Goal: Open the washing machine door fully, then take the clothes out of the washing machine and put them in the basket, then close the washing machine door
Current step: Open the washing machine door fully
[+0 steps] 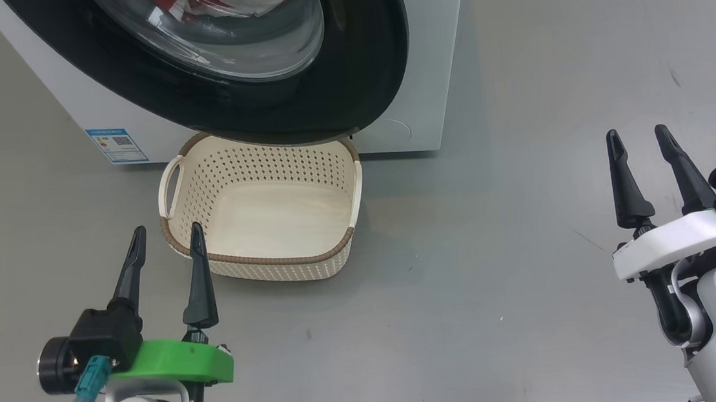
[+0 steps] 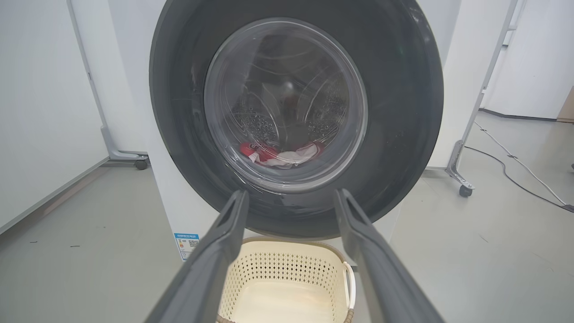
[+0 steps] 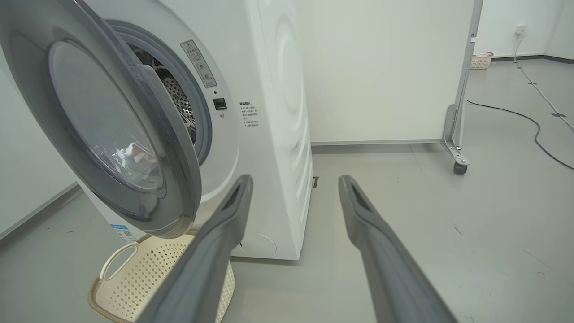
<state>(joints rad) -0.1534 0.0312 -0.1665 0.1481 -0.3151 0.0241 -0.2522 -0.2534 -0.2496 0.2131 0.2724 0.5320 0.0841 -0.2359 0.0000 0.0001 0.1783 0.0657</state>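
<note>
The washing machine (image 1: 430, 58) stands at the top of the head view, its black-rimmed door (image 1: 359, 65) swung partly ajar over the basket (image 1: 266, 261). In the right wrist view the door (image 3: 170, 157) stands a little off the machine's front (image 3: 278, 134), with the grey seal behind it. Red and white clothes (image 2: 280, 154) lie in the drum, seen through the glass. The cream basket (image 2: 287, 273) sits empty on the floor below the door. My left gripper (image 1: 166, 240) is open by the basket's near-left corner. My right gripper (image 1: 639, 137) is open, far right, holding nothing.
Grey floor spreads between my arms. A white panel on castor wheels (image 3: 459, 166) stands right of the machine, and a cable (image 3: 529, 121) runs across the floor beyond it. Another castor (image 2: 141, 163) shows left of the machine. A small basket (image 3: 480, 59) sits far back.
</note>
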